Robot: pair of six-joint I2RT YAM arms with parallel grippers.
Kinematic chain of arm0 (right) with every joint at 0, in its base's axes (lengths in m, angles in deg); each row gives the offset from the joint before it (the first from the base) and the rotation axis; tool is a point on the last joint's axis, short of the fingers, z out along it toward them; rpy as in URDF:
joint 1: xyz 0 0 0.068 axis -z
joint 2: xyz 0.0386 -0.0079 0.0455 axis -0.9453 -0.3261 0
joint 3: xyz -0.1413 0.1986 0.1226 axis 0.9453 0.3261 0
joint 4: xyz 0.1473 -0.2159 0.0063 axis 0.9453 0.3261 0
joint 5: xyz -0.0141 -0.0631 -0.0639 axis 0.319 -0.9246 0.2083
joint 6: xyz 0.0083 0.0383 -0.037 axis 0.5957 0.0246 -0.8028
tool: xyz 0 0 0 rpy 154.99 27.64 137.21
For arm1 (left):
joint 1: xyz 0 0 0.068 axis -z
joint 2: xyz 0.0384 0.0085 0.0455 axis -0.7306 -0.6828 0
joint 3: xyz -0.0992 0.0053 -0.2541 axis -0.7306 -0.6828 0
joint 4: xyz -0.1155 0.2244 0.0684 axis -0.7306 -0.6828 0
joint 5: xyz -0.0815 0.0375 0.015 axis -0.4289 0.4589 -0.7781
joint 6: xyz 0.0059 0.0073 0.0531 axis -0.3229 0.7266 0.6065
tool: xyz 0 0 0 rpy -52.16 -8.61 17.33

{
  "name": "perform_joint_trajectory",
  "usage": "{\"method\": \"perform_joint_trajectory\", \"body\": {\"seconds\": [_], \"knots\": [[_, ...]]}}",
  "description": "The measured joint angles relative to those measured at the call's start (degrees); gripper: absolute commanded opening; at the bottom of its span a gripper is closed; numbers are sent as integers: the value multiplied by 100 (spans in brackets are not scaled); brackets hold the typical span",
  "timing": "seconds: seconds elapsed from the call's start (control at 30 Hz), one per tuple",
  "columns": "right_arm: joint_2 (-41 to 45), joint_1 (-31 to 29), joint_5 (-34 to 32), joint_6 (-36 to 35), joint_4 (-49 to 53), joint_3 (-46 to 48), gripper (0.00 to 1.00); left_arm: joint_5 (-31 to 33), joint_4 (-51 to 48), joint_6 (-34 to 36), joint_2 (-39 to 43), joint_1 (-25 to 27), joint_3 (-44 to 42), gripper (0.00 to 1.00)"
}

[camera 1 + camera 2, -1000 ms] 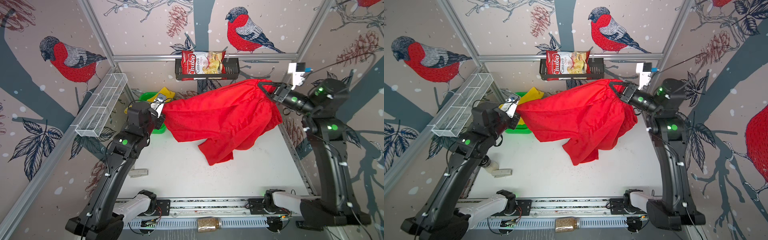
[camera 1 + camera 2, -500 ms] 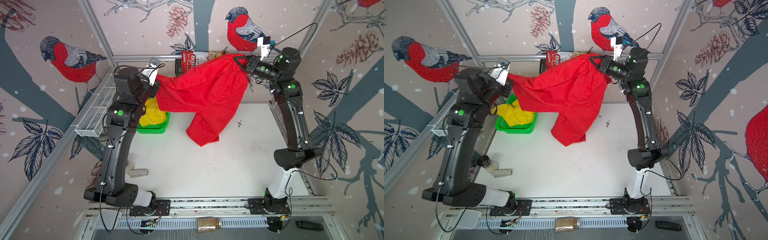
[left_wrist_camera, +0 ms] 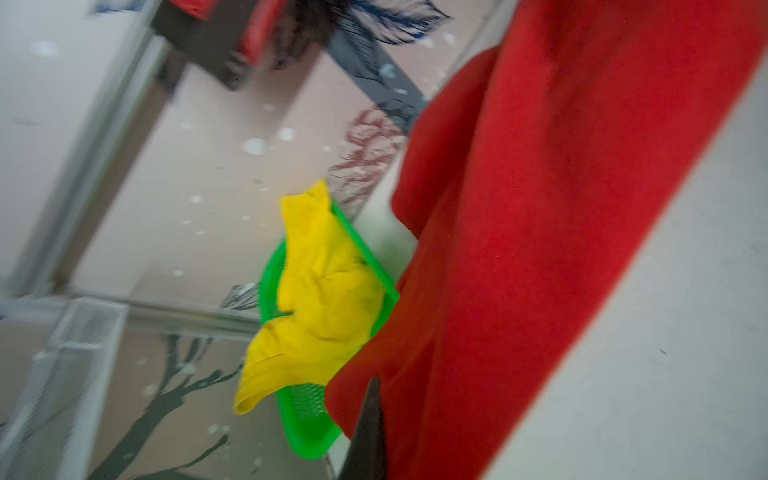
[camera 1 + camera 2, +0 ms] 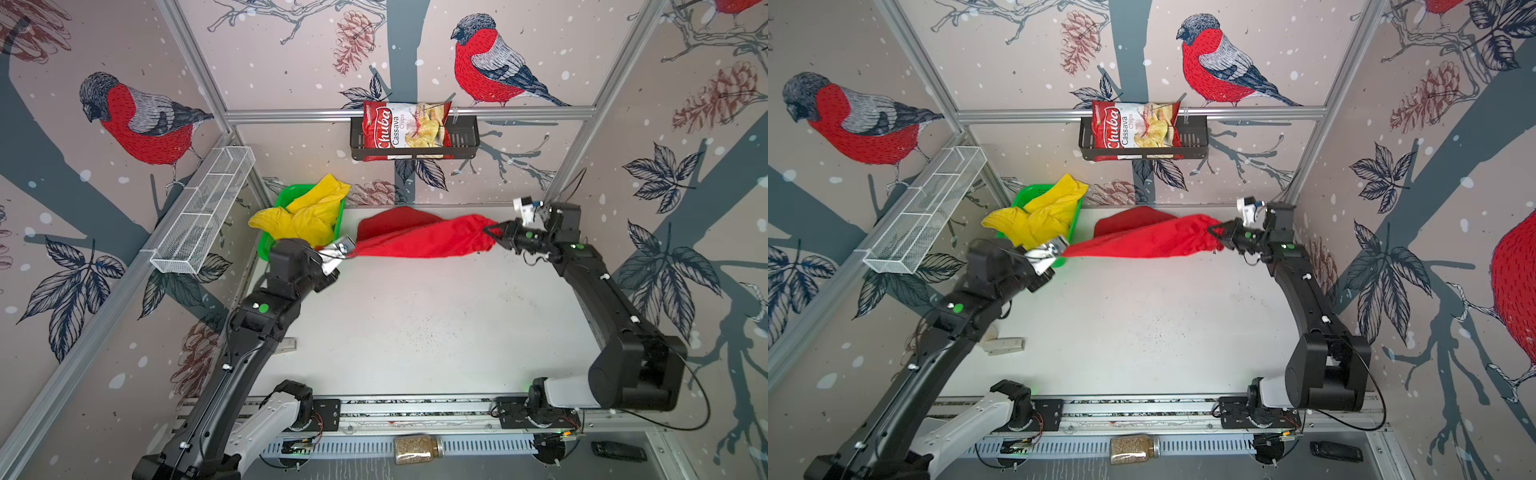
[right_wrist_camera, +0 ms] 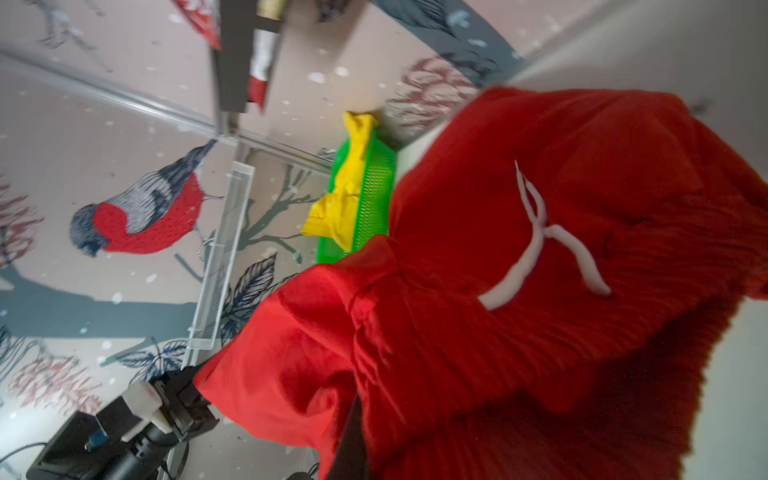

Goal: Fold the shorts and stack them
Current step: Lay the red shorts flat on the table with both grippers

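Stretching the red shorts taut across the back of the table, left gripper and right gripper each pinch one end; yellow shorts sit heaped in the green basket. Danger: the cloth lands bunched, or the left end snags that basket.

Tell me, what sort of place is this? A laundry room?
Probably a robot test booth, not a home: two black arms mounted on a rail hold red shorts over a white table, inside an aluminium frame with bird-print walls.
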Motion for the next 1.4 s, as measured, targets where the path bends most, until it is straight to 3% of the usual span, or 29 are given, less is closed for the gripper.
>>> {"method": "perform_joint_trajectory", "body": {"seconds": [0.27,0.33,0.4,0.5,0.63,0.7,0.77,0.87,0.97,1.07,1.2,1.4], "knots": [[-343,358,-629,-1016,1147,776,1,-308,-197,-31,-116,1021,-1292,0],[-365,369,-1001,-1178,1311,813,2,-138,151,-142,-203,1552,-1611,0],[-398,376,-1421,-1303,1591,885,4,-396,192,-138,-391,2079,-1912,0],[-435,363,-1926,-1421,1954,988,7,-358,208,-149,-398,2581,-2192,2],[-439,221,-2516,-1458,2398,1097,12,-463,155,-151,-291,3088,-2437,12],[-446,72,-2793,-1451,2634,1119,19,-533,92,-153,-208,3233,-2520,25],[-439,-68,-3082,-1408,2872,1121,33,-592,-9,-151,-129,3355,-2586,41],[-323,-240,-3558,-1381,3329,914,53,-713,-149,-155,28,3407,-2610,63],[-63,-323,-4006,-1290,3757,354,57,-785,-278,-308,168,3412,-2577,73],[136,-415,-4588,-1233,4116,-280,57,-817,-267,-586,256,3412,-2472,74],[374,-772,-4758,-1158,4271,-501,56,-839,-44,-1274,164,3259,-2295,72],[527,-1272,-3877,-826,3268,643,53,-1231,876,-2765,-293,2518,-1993,64]]}}
